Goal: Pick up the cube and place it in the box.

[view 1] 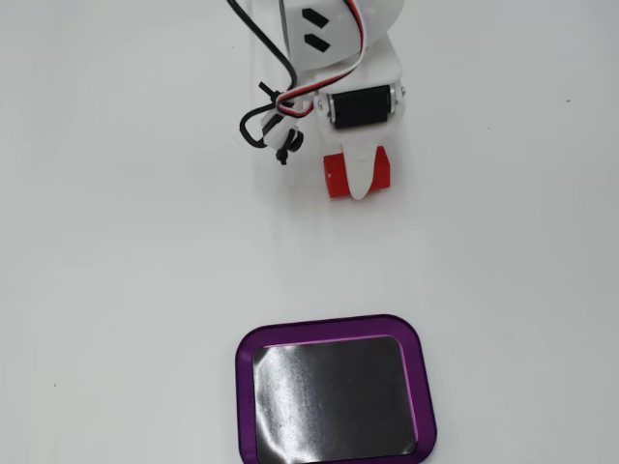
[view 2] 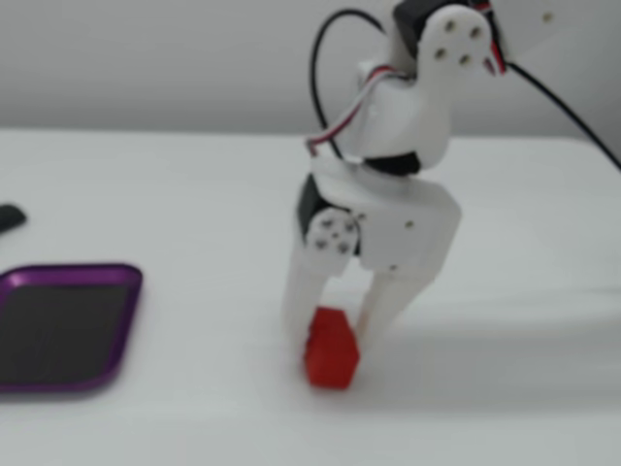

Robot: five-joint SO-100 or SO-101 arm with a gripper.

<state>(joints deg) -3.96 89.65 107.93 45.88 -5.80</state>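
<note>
Glossy box floor (purple rim); matt table.

**Open surface between block and tray**

In a fixed view from above, the gripper stands over the red cube, its jaws straddling the block; the box lies toward 6 o'clock from it, well apart, and the white surface between them is bare; a loop of black cable hangs at about 9 o'clock of the cube, close beside the arm; toward 3 o'clock the surface runs open to the frame edge; in the side fixed view the cube rests on the surface, and the stretch toward the box is unobstructed; a small dark object, blurred, sits beyond the tray's far edge.
</note>
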